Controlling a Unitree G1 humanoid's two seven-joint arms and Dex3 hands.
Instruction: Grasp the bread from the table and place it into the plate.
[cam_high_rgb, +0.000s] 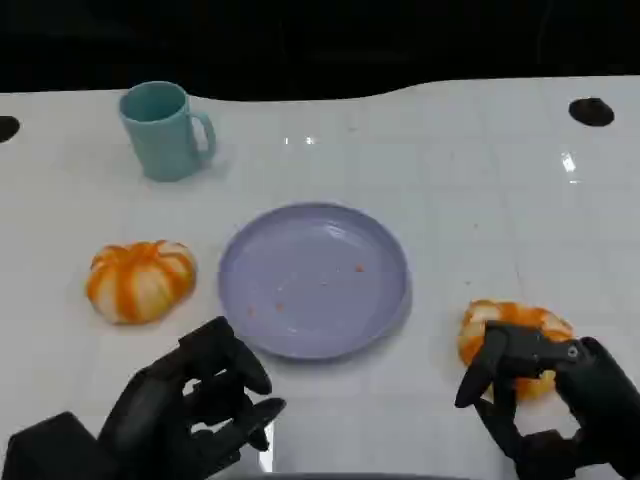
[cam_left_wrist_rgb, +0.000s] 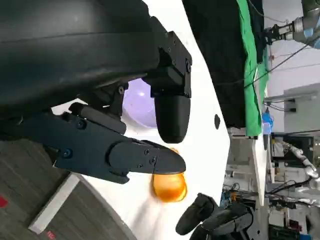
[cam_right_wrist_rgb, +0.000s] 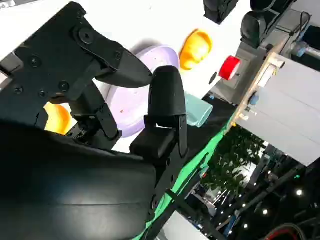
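Observation:
Two orange-and-white striped breads lie on the white table. One bread (cam_high_rgb: 140, 281) sits left of the lavender plate (cam_high_rgb: 313, 280), which is empty apart from crumbs. The other bread (cam_high_rgb: 512, 330) lies right of the plate, still on the table. My right hand (cam_high_rgb: 545, 395) arches over its near side, fingers nearly closed above it. The right wrist view has this bread (cam_right_wrist_rgb: 57, 118) under my right hand (cam_right_wrist_rgb: 115, 95), with the plate (cam_right_wrist_rgb: 165, 56) beyond. My left hand (cam_high_rgb: 195, 410) hovers below the plate and holds nothing.
A teal mug (cam_high_rgb: 165, 130) stands at the back left. Black round holes (cam_high_rgb: 591, 112) mark the table's far corners. The left wrist view takes in the plate (cam_left_wrist_rgb: 136, 107), the right bread (cam_left_wrist_rgb: 170, 186) and my right hand (cam_left_wrist_rgb: 215, 220). A red button (cam_right_wrist_rgb: 230, 67) sits beyond the table.

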